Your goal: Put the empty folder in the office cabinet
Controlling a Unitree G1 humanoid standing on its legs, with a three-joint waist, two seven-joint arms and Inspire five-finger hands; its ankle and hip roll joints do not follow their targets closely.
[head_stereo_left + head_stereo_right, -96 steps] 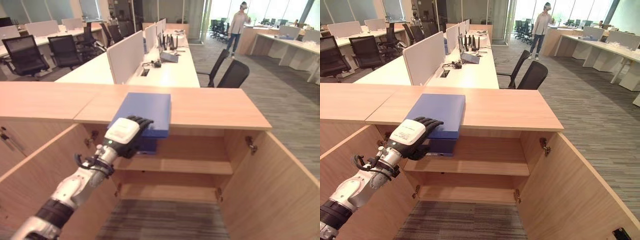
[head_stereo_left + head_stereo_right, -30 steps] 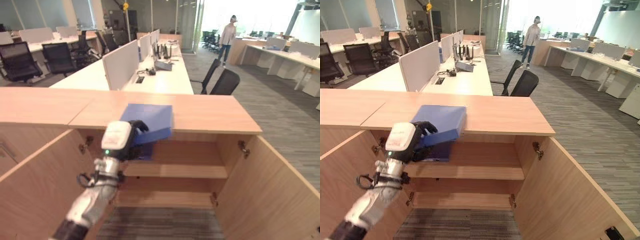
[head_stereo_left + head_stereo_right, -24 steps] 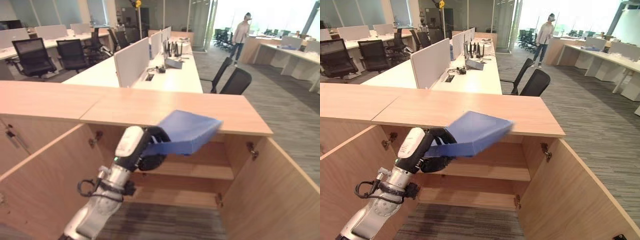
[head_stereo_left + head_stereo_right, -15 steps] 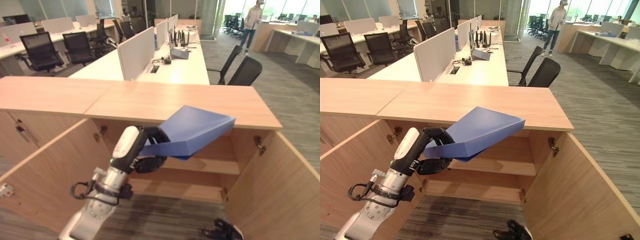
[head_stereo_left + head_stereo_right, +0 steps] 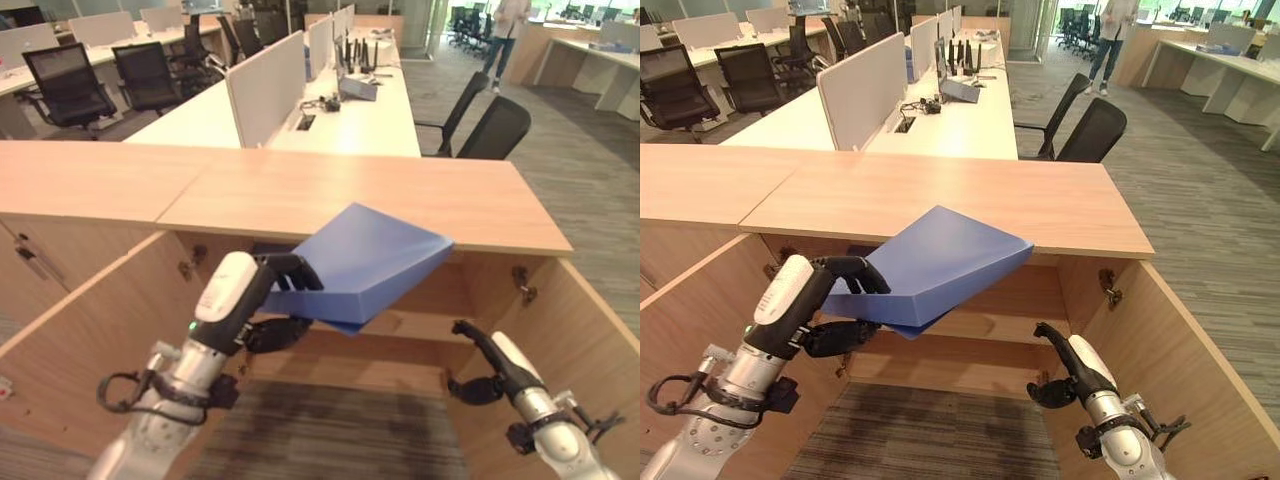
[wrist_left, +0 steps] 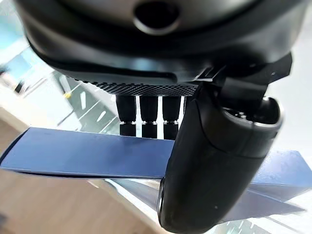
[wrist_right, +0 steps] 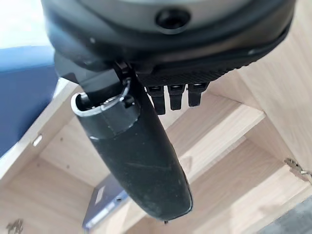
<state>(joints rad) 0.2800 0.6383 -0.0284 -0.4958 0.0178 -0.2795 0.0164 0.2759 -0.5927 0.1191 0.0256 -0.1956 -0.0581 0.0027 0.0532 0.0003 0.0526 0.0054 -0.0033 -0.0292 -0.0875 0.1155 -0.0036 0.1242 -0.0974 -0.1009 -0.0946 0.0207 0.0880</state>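
The left hand (image 5: 830,300) pinches the blue folder (image 5: 940,262) by its near edge, fingers above and thumb beneath, holding it tilted in front of the open office cabinet (image 5: 980,310), probably to angle it onto a shelf (image 5: 985,330). The right hand (image 5: 1065,370) hangs loosely open and empty, low by the right door (image 5: 1170,370).

— Where do I look from?
— My head pair looks down at the open cabinet (image 5: 330,205); my wrist cameras sit close, both catching the blue folder (image 6: 87,158).
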